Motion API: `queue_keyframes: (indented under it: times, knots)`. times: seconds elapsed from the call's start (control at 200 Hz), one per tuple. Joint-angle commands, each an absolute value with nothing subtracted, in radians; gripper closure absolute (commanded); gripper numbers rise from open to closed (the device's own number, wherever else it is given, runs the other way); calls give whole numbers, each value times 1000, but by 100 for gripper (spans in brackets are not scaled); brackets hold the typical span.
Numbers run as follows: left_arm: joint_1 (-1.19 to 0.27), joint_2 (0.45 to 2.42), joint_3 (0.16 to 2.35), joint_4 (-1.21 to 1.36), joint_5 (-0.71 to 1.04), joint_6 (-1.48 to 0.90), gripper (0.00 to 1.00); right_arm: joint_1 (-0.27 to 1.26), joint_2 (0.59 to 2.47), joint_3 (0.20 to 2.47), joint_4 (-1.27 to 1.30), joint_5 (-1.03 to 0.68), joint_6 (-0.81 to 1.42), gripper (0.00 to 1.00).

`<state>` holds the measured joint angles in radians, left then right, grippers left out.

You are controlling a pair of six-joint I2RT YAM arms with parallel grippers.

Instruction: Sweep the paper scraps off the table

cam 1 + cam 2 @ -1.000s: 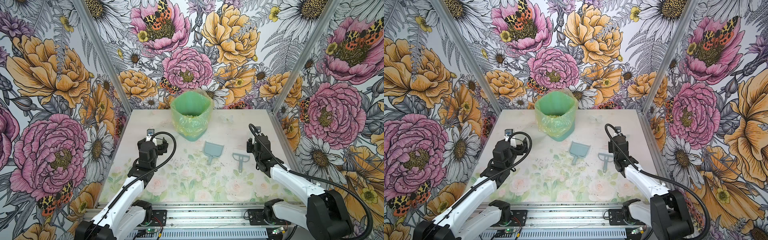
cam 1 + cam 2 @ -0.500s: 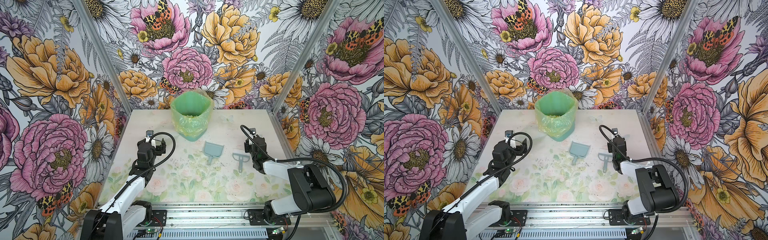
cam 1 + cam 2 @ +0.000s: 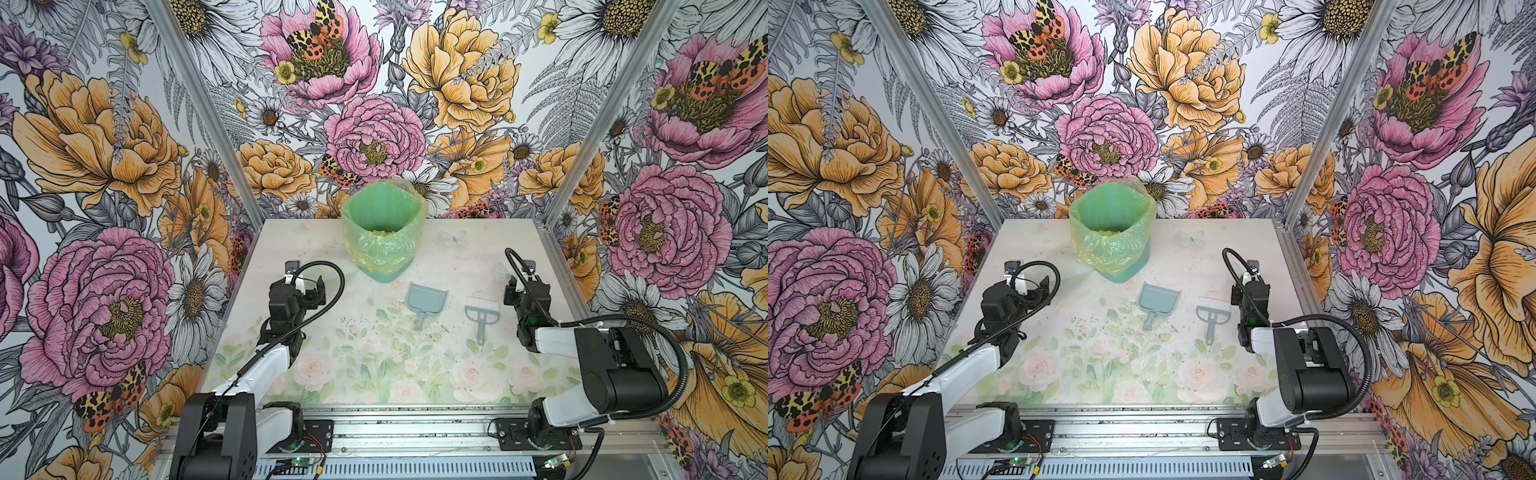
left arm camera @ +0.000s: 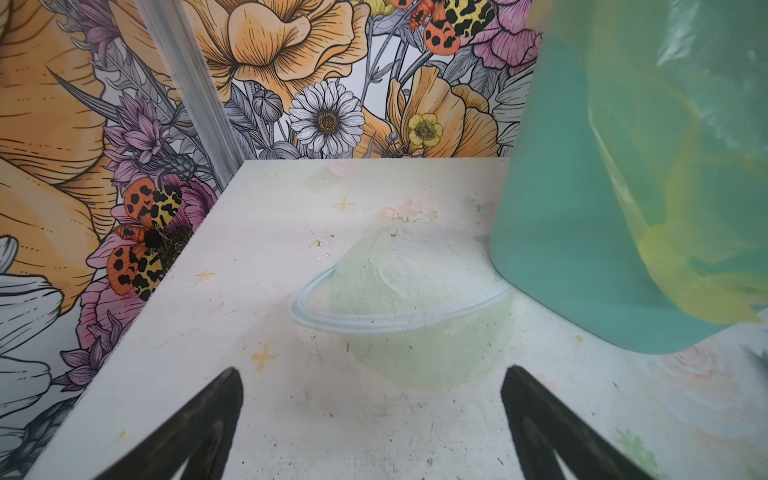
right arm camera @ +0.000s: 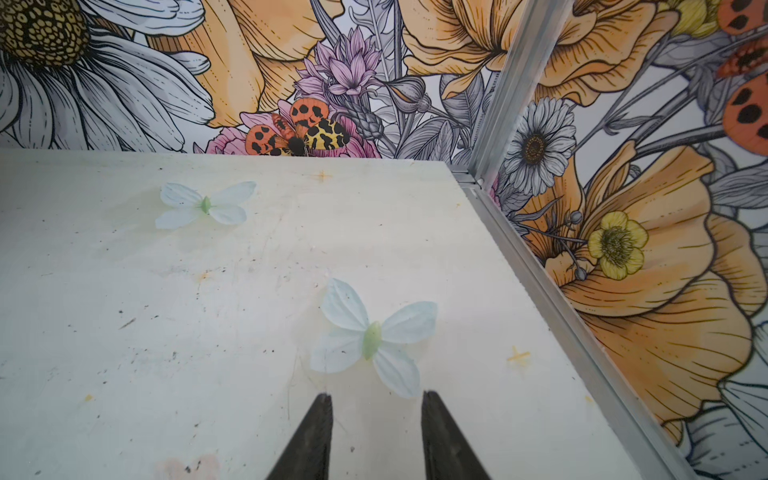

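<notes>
1. both arms have drawn back since the earlier frames: the right arm (image 3: 557, 336) has folded its elbow down toward the lower right of the top views, and the left arm (image 3: 270, 361) sits a little lower left. the dustpan (image 3: 427, 300) and brush (image 3: 482, 313) lie where they did.
2. left pincer (image 4: 372, 374): jaws spread as wide as they go, with nothing between them. it is over the bare surface (image 3: 374, 374), left of the bin (image 3: 384, 237).
3. right pincer (image 5: 376, 397): jaws drawn in to a narrow gap and empty, over a printed butterfly near the right edge of the surface.
4. paper scraps: none show on the surface in any view. only fine dark specks lie at centre frame around the dustpan handle. a pale yellowish heap low inside the bin may be the scraps, but it is too small to be sure.
5. step in hand, as i judge it: sweeping and tipping look done. both tools lie flat, apart from each other and from both pincers, and the arms seem to be retiring.
6. the next move probably calls for little: park both arms toward the lower edge without clipping the tools or the bin. if the specks count, the right pincer would have to widen for the brush handle and the left would take the dustpan handle.
</notes>
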<state>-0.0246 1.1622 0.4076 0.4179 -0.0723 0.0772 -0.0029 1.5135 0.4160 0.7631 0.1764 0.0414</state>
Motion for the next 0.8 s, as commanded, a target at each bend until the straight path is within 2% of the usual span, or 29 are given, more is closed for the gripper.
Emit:
queue_keyframes:
  times: [0.0, 0.335, 0.485, 0.721, 0.791]
  knots:
    - [-10, 1208, 392, 534, -19, 63, 1, -4, 1528, 407, 831, 112, 73, 62]
    - [18, 1373, 421, 666, 25, 20, 1, -7, 1529, 407, 828, 110, 73, 61]
    - [23, 1417, 454, 666, 18, 32, 1, -12, 1532, 410, 828, 100, 77, 56]
    - [36, 1552, 384, 936, 26, 10, 1, -16, 1532, 410, 827, 93, 79, 56]
    - [41, 1549, 383, 924, 27, 6, 1, -17, 1532, 411, 827, 92, 80, 55]
